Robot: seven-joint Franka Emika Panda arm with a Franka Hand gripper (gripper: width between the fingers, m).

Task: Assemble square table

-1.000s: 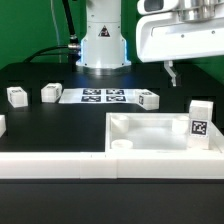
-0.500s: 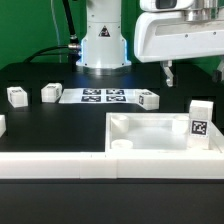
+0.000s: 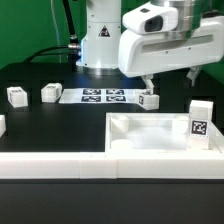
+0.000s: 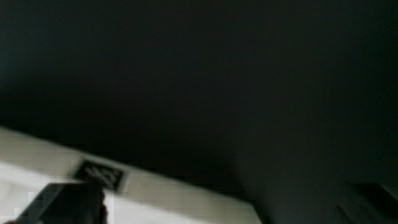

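End effector (image 3: 171, 80) spread open over matte black table (image 3: 60, 125) (green backdrop (image 3: 25, 30)); smooth white raised-rim slab (image 3: 150, 119) rests there

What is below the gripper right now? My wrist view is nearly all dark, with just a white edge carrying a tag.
Observer: The exterior view shows the gripper open and empty. It hangs above the small leg beside the marker board, slightly to that leg's right in the exterior view.
Operator: Where are the other legs?
Observer: Two more sit at the exterior view's left, apart from each other: the outer leg and the inner leg.
Operator: And the tabletop?
Observer: The square tabletop lies rim up near the camera. An upright leg stands at its near corner on the exterior view's right; I cannot tell whether it is seated.
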